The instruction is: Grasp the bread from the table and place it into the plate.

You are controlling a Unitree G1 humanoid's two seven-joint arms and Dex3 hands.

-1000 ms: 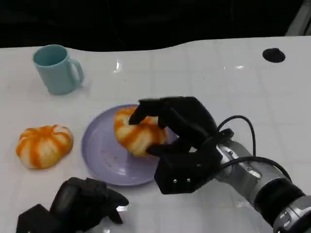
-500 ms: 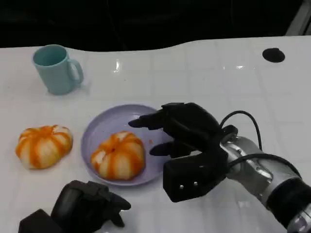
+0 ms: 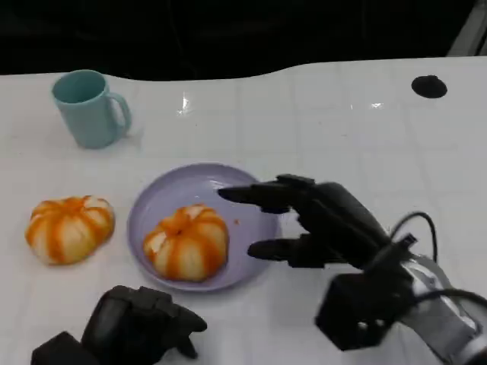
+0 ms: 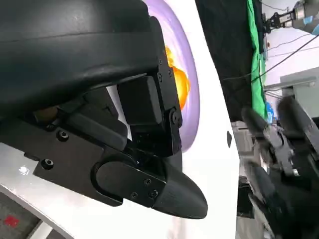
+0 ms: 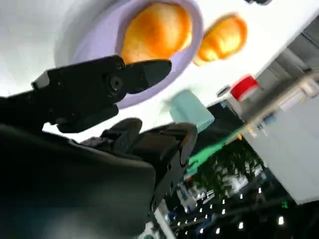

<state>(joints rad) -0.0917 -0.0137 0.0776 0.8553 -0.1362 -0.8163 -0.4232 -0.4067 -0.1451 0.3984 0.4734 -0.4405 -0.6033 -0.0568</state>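
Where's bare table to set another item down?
Free: the wide stretch between the mug and the black disc, beyond the plate. Crowded: near side, with loose bread, plated bread, right hand at the plate's edge, left hand.

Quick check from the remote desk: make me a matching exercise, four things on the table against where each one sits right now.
Things:
1. bread with the right hand beside it
2. second bread
3. mug
4. black disc

Places:
A. far left part of the table
B. far right part of the table
C. on the purple plate
D. on the bare table, left of the plate

Pairs: 1-C, 2-D, 3-A, 4-B
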